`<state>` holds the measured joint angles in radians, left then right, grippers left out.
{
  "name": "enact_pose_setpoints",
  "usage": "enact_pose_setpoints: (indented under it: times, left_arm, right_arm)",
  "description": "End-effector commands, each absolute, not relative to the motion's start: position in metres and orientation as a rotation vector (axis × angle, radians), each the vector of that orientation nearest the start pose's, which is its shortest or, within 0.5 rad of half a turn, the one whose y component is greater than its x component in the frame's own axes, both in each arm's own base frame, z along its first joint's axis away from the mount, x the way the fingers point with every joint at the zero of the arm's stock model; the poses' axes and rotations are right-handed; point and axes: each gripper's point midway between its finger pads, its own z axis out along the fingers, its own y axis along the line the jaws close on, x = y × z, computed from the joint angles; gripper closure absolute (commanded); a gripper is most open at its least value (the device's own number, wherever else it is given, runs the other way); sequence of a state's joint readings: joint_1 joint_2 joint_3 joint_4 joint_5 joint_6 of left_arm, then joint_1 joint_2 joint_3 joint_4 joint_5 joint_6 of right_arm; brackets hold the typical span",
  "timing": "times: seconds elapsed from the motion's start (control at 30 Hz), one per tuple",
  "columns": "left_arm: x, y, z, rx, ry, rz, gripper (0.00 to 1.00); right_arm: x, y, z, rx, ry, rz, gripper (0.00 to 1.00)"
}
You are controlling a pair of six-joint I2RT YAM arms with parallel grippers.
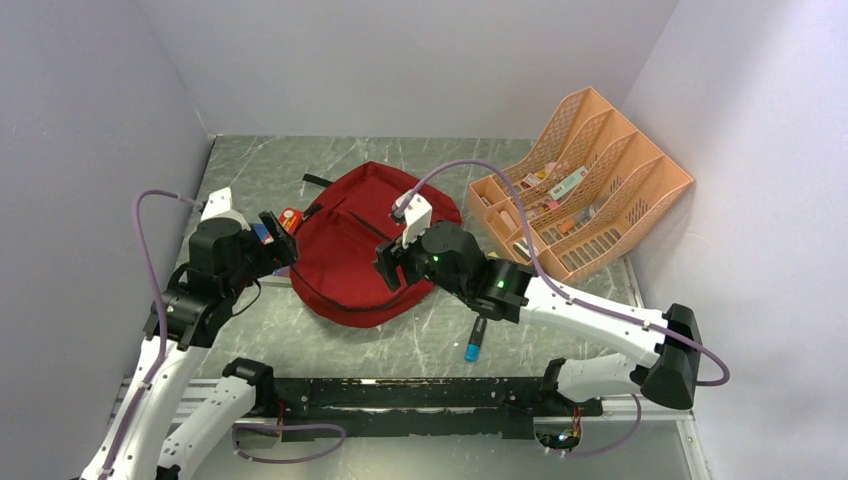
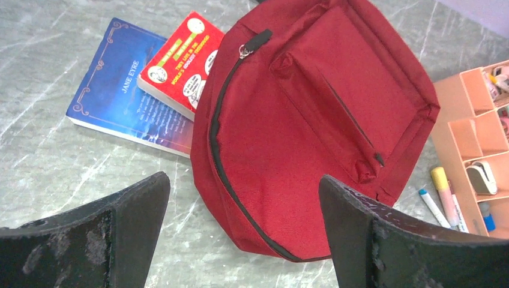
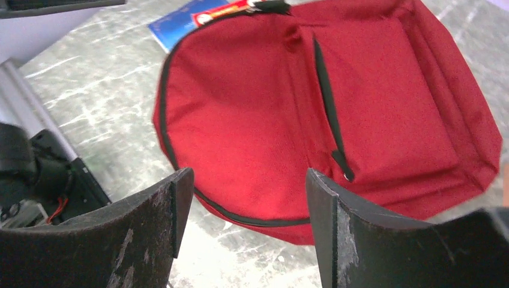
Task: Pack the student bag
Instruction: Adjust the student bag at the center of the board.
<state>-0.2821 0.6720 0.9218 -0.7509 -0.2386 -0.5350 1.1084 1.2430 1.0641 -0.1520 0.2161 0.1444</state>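
Dark-red soft fabric with black zips: the student bag (image 1: 365, 240) lies flat on the grey marbled tabletop (image 1: 430, 330), front pocket up, below and just ahead of both sets of jaws. The left gripper (image 2: 243, 186) hangs with its jaws spread wide and nothing between them. Seen through that gap, the bag's curved main zipper (image 2: 219, 150) runs away from the jaws to a small black pull (image 2: 255, 41) at its far end. The right gripper (image 3: 249, 180) hovers over the bag's near edge, its jaws also apart and holding nothing. The black pocket zipper (image 3: 327, 102) lies just ahead of one of its finger tips.

Ahead of the left jaws and off to one side lies a blue paperback of Jane Eyre (image 2: 120, 90). A smaller red-and-yellow paperback (image 2: 180, 63) is stacked on it, and both sit against the bag's edge. Well off to the outer side of the right jaws stands a peach plastic mesh desk organiser (image 1: 580, 190). A blue-capped marker (image 1: 473, 342) lies behind those jaws, under that arm.

The main zipper looks shut along the stretch in view, though its far end is too foreshortened to be sure. I judge the step in hand to be opening the bag, since nothing appears to be packed. The next move calls for one gripper to pinch the small pull squarely. The other should pin the limp fabric so the bag does not drag along with the zip.
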Motion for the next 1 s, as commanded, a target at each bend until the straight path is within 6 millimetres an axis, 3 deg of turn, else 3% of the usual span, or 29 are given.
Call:
enact_pose_setpoints:
  times: [0.0, 0.2, 0.33, 0.47, 0.67, 0.83, 0.97]
  left_arm:
    - [0.239, -0.051, 0.235, -0.392, 2.058, -0.274, 0.02]
    - [0.236, -0.047, 0.221, -0.421, 2.09, -0.245, 0.02]
    - [0.246, -0.047, 0.21, -0.394, 2.14, -0.192, 0.02]
    - [0.277, -0.053, 0.208, -0.289, 2.197, -0.125, 0.02]
    - [0.334, -0.077, 0.214, -0.054, 2.252, -0.113, 0.15]
    - [0.364, -0.074, 0.196, 0.059, 2.336, 0.008, 0.2]
    - [0.386, -0.083, 0.18, 0.142, 2.374, 0.009, 0.26]
  right_arm:
    - [0.228, 0.333, 0.253, -0.573, 1.881, 0.537, 0.28]
    - [0.23, 0.334, 0.245, -0.503, 1.915, 0.554, 0.28]
    - [0.237, 0.337, 0.239, -0.414, 1.956, 0.561, 0.28]
    - [0.234, 0.349, 0.232, -0.404, 2.001, 0.606, 0.28]
    - [0.227, 0.354, 0.224, -0.412, 2.047, 0.647, 0.32]
    - [0.224, 0.348, 0.214, -0.421, 2.077, 0.64, 0.33]
    - [0.219, 0.348, 0.206, -0.458, 2.091, 0.67, 0.35]
